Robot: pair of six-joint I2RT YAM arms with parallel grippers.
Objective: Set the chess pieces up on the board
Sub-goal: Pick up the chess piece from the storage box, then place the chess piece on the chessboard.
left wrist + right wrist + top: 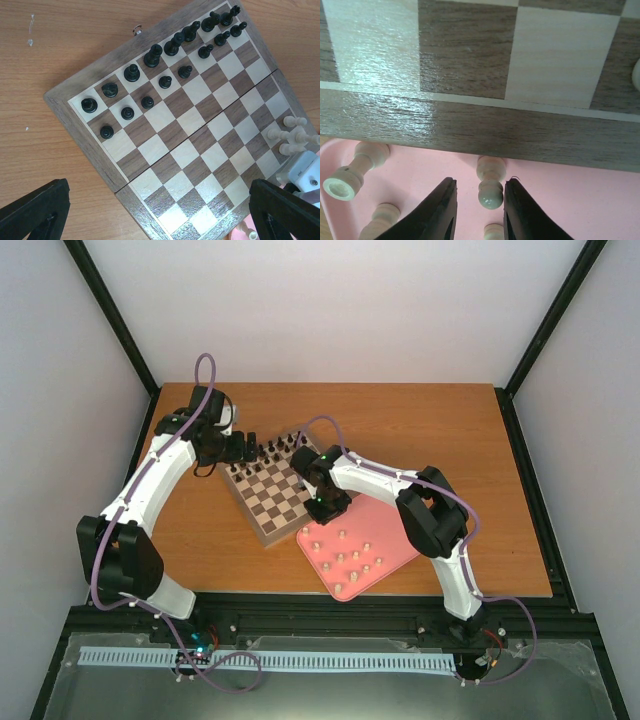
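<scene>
The board point(268, 495) lies at the table's middle, with black pieces point(270, 452) along its far edge. Several cream chess pieces point(345, 558) stand on the pink tray point(392, 532). A few cream pieces point(290, 135) stand on the board point(190, 145) by its right edge. My right gripper point(322, 512) is low over the tray at the board's edge. In the right wrist view my gripper point(480, 182) is open, its fingers either side of a cream pawn point(491, 192) standing on the tray point(570, 200). My left gripper point(240, 447) hovers wide open and empty above the board point(157, 187).
Black pieces point(165, 60) fill two rows of the board. More cream pieces point(355, 170) stand on the tray beside my right fingers. The board's wooden border point(470, 125) runs just ahead of the pawn. The right gripper's white body point(305, 172) shows in the left wrist view.
</scene>
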